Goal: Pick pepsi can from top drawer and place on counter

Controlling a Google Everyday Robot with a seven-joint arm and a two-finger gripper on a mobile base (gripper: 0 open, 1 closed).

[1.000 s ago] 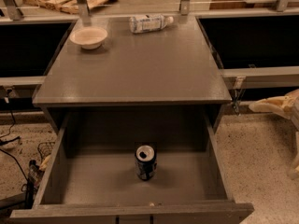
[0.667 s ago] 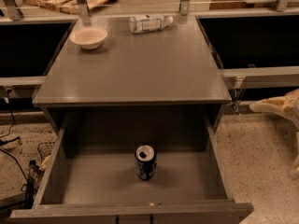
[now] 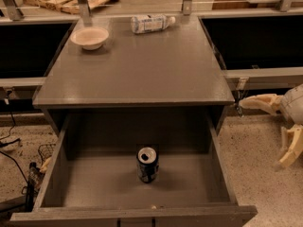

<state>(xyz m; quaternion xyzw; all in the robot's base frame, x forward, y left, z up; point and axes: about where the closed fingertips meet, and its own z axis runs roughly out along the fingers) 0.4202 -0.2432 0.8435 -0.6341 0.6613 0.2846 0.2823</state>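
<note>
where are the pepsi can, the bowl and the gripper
pepsi can [image 3: 147, 170], camera view, on its dark side
bowl [image 3: 90, 36], camera view, on its inside
gripper [image 3: 261, 134], camera view, at right edge, midway between its open fingertips

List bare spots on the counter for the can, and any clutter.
The counter is bare across the middle and front, from below the bowl and lying bottle to the front edge. Crowded only along the back. The top drawer floor is free around the pepsi can. Claw hangs open off the cabinet's right side.
</note>
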